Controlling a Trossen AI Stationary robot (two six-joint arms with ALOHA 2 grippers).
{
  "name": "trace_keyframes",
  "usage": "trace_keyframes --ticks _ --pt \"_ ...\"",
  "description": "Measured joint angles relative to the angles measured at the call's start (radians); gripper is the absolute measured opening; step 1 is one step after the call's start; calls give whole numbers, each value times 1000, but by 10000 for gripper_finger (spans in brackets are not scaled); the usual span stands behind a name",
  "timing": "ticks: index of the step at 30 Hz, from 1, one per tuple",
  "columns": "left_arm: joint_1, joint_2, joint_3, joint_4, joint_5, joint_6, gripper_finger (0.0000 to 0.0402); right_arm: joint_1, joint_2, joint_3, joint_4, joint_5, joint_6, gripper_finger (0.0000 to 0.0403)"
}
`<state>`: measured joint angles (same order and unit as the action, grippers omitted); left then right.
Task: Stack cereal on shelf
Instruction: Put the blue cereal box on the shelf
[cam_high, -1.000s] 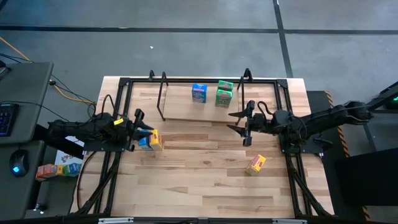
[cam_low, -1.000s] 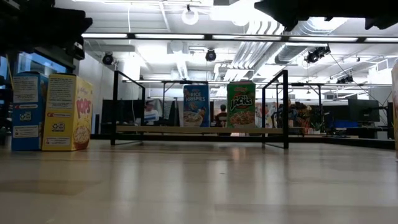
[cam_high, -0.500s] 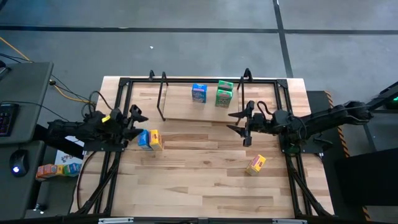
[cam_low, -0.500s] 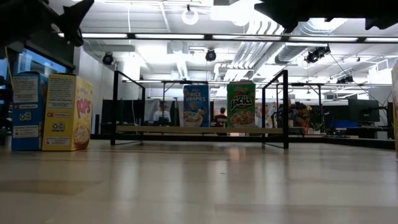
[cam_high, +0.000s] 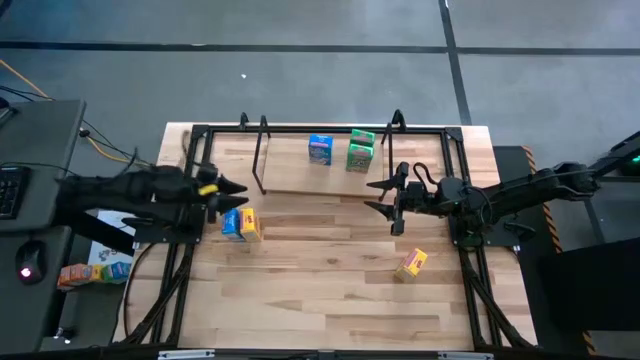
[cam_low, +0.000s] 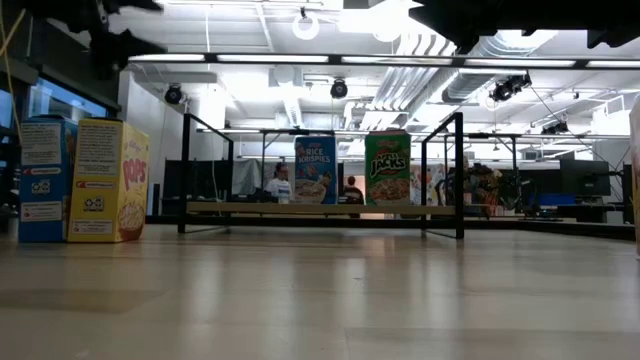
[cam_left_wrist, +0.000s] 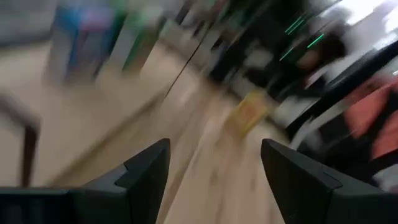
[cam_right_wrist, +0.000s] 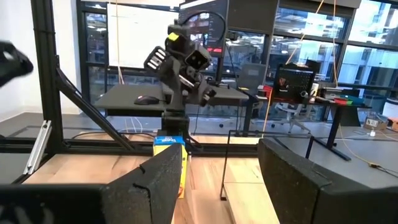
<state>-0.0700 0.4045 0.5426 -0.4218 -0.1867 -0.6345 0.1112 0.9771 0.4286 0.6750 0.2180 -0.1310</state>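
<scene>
Left gripper (cam_high: 225, 187) jaws spread, empty, just above the blue-and-yellow cereal (cam_high: 239, 225) pair.

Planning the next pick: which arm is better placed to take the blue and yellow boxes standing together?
Left. Its open claw hangs right beside the blue box and yellow box; the right claw, also open, waits across the table.

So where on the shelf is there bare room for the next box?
The shelf board is bare from its left uprights up to the blue box. The green boxes sit just right of it, crowding that end beside the right gripper.
</scene>
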Motion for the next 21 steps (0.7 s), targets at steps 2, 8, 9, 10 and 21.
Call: trace_keyframes --ticks 2,8,9,10,21 --pt "-28 101 84 -149 -12 -72 243 0 0 0 -10 0 0 204" --pt "-168 336 272 -425 -129 -272 243 0 0 0 -37 0 -4 204" --pt "-197 361 300 -474 -165 -311 243 0 0 0 -40 0 -4 204" --pt "-225 382 324 -533 -201 -353 243 0 0 0 -43 0 -4 204" --pt "-500 588 375 -909 -362 -910 243 0 0 0 -50 0 0 204"
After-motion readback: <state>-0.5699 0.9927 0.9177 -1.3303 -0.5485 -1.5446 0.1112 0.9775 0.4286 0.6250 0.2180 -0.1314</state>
